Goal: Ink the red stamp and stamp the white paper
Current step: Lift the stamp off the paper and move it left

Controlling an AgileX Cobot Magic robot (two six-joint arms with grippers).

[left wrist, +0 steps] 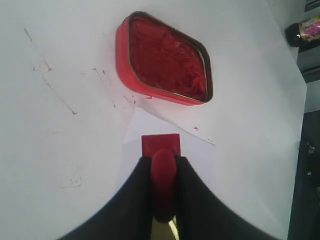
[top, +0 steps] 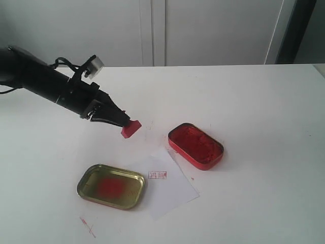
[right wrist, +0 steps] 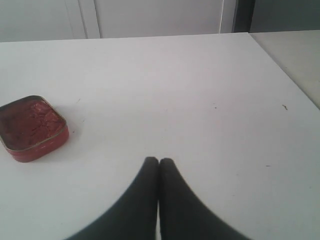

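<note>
The red stamp (top: 131, 128), a small bright red block with a squarish base and rounded knob, is pinched by its knob in the left gripper (top: 126, 123) and tilted, base facing 4 o'clock. The white paper (top: 170, 185) lies flat and skewed at the stamp's 5 o'clock. It bears a small red imprint (top: 157, 175) toward its own 10 o'clock side.

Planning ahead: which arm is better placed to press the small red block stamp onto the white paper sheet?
Left, probably. The left fingers grip the small red block stamp near the white paper sheet; the right fingers are shut, empty, away from it.
</note>
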